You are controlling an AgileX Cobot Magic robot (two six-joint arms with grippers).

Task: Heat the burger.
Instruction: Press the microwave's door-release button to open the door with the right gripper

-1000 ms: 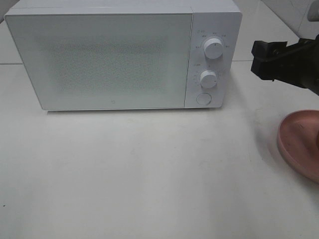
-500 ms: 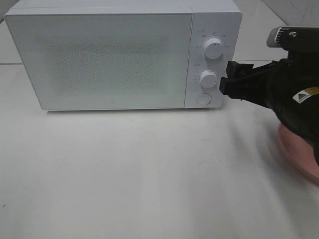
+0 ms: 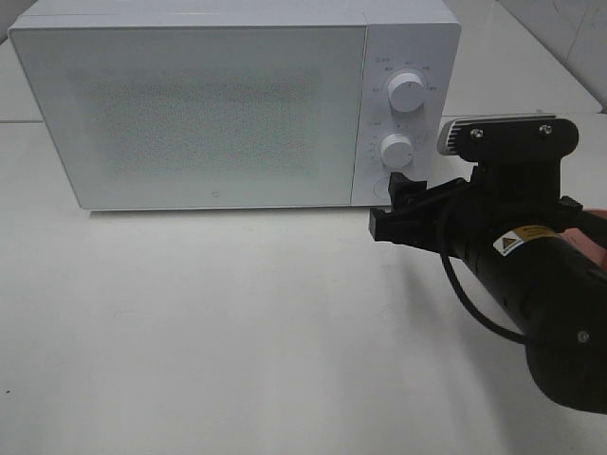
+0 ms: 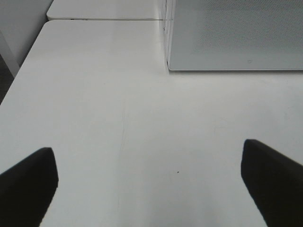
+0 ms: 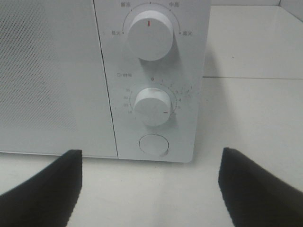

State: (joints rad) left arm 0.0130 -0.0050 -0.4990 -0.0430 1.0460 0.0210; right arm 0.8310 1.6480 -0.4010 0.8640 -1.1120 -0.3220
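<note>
The burger is out of view. The white microwave [image 3: 190, 114] stands at the back of the table with its door shut. My right gripper [image 3: 391, 204] hovers open just in front of the lower right corner of the control panel, nothing between its fingers. In the right wrist view the right gripper [image 5: 149, 189] faces the panel: upper knob [image 5: 150, 34], timer knob [image 5: 152, 106] and round door button [image 5: 154, 144] straight ahead. My left gripper [image 4: 151, 184] is open and empty over bare table, left of the microwave [image 4: 236, 38].
The right arm [image 3: 531, 284] covers the table's right side. Behind it only a sliver of the pink plate [image 3: 597, 242] shows. The table's left edge [image 4: 19, 85] is close to the left gripper.
My right arm has swung in from the right edge, leftward and lower, to the front of the microwave's control panel, and now covers the pink plate. The left gripper's earlier position is not shown.
</note>
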